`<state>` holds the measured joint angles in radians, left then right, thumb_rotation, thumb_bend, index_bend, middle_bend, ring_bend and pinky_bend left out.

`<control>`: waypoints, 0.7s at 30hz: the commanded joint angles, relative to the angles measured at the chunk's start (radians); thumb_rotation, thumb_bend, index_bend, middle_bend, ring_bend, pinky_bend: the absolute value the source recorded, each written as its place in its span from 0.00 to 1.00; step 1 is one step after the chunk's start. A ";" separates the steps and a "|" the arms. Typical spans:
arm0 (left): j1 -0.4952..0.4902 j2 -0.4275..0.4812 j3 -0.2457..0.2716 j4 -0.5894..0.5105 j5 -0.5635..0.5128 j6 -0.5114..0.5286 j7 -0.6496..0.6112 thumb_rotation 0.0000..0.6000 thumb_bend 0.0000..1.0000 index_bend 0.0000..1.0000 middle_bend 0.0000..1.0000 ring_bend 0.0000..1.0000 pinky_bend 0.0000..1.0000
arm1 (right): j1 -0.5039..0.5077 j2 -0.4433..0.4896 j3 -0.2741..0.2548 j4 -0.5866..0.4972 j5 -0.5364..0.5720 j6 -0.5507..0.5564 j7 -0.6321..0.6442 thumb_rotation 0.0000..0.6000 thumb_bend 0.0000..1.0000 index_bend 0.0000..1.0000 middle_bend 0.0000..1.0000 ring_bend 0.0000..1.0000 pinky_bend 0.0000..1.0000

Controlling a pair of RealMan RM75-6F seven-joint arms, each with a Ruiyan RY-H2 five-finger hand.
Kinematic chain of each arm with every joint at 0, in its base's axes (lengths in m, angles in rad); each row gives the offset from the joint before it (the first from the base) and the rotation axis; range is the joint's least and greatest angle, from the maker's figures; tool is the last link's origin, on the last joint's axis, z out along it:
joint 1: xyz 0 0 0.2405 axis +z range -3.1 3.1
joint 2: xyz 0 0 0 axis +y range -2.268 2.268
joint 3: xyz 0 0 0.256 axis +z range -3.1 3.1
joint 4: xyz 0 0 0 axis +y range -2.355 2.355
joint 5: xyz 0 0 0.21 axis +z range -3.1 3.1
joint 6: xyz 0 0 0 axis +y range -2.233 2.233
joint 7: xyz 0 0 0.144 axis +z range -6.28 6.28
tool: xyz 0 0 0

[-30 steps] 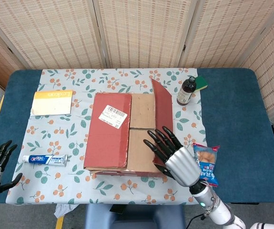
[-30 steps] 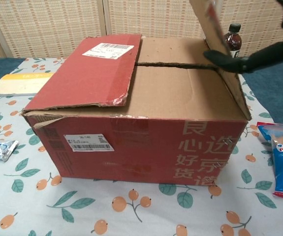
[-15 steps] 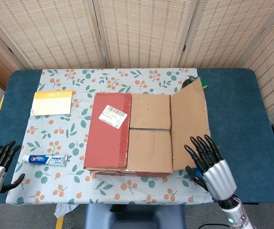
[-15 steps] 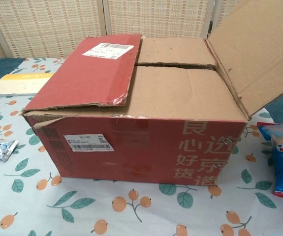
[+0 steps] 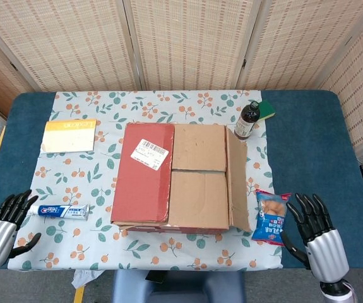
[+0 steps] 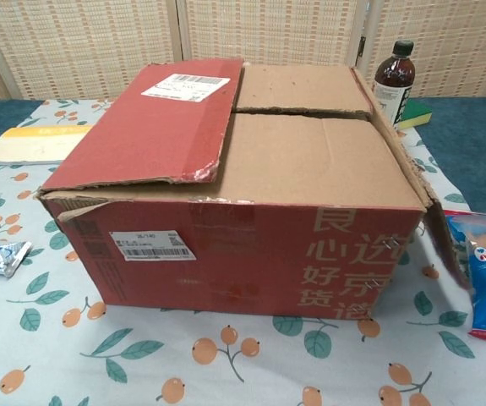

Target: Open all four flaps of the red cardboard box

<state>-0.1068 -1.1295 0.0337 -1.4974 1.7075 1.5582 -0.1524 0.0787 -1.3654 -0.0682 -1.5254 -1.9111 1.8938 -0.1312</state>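
Both hands hover empty, fingers spread, at the near edge of the surface: left hand [image 5: 4, 224] by the toothpaste [image 5: 59, 211], right hand [image 5: 317, 230] beside the snack bag [image 5: 271, 217]. Between them, farther in, sits the red cardboard box [image 5: 175, 177], its right flap [image 5: 237, 177] hanging open. Lifting the left flap [image 5: 144, 170] too hard could drag the box or tear its ragged edge.
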 commanded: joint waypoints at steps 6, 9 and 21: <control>-0.032 -0.016 0.015 -0.047 0.046 -0.029 0.041 1.00 0.35 0.02 0.06 0.03 0.08 | 0.016 0.035 0.022 0.028 0.048 -0.044 0.132 1.00 0.40 0.00 0.00 0.00 0.00; -0.047 0.001 0.015 -0.116 0.045 -0.062 0.094 1.00 0.35 0.01 0.06 0.03 0.08 | 0.022 0.048 0.031 0.026 0.061 -0.058 0.159 1.00 0.40 0.00 0.00 0.00 0.00; -0.139 0.077 0.022 -0.411 0.091 -0.212 0.244 1.00 0.35 0.09 0.15 0.05 0.08 | 0.016 0.096 0.038 -0.024 0.059 -0.089 0.162 1.00 0.40 0.00 0.00 0.00 0.00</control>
<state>-0.2179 -1.0764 0.0525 -1.8545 1.7891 1.3900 0.0739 0.0969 -1.2728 -0.0323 -1.5467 -1.8525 1.8025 0.0260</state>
